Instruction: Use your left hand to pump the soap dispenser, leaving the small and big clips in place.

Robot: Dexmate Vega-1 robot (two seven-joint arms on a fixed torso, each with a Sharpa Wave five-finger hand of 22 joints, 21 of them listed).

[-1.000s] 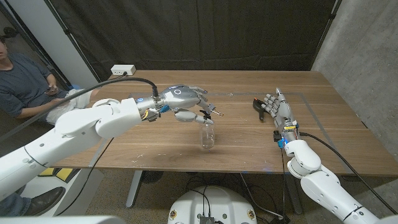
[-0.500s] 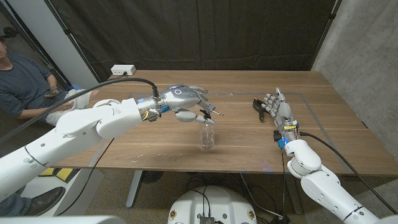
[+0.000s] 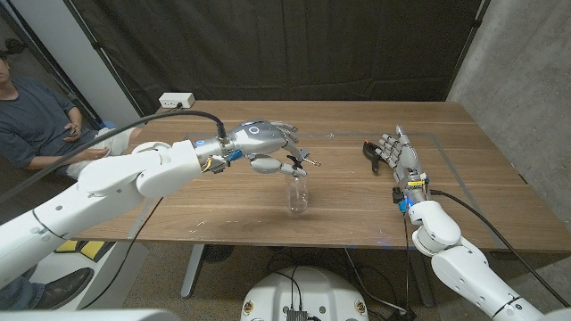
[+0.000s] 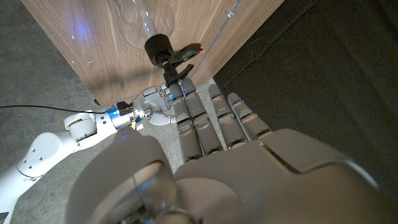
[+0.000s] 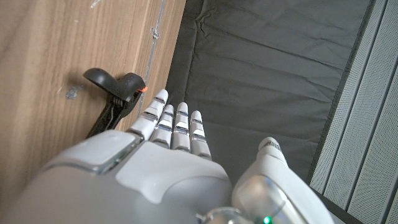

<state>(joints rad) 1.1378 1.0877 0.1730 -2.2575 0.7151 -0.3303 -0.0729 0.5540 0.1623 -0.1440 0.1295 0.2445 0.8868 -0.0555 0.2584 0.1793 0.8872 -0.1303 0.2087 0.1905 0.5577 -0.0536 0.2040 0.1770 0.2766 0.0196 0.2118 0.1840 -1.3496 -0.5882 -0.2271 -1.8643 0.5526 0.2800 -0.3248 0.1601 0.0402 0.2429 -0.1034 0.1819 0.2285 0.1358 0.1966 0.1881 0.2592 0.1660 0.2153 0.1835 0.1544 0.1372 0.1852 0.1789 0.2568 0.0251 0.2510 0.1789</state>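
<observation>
**Left hand poised over pump head; downward press pending**

While the task remains to be done, the following is recorded view by view.

Head view. Item one: a clear plastic soap dispenser bottle with a black pump top (image 3: 297,193), standing upright near the middle of the wooden table (image 3: 357,214), its long axis vertical. The body is transparent and looks nearly empty; how much liquid it holds cannot be told. Item two: the silver left hand (image 3: 265,143), held above and slightly behind the pump head, palm down, fingers extended and loosely spread, nothing gripped. Whether the thumb touches the pump cannot be told. The dispenser lies directly below the fingertips, so the coming move is judged to be a straight press downward along the bottle's axis. Item three: the right hand (image 3: 398,153), standing on its edge well apart from the bottle, fingers straight and slightly apart, holding nothing. The big black clip (image 3: 369,151) lies just beside it. The left hand is by far the nearer to the dispenser.

Left wrist view. The black pump head (image 4: 160,47) is seen past the outstretched fingers (image 4: 198,122), with the big clip on the table beyond it.

Right wrist view. The right hand's fingers (image 5: 166,127) are extended, empty; the big clip rests on the table beyond them.
</observation>
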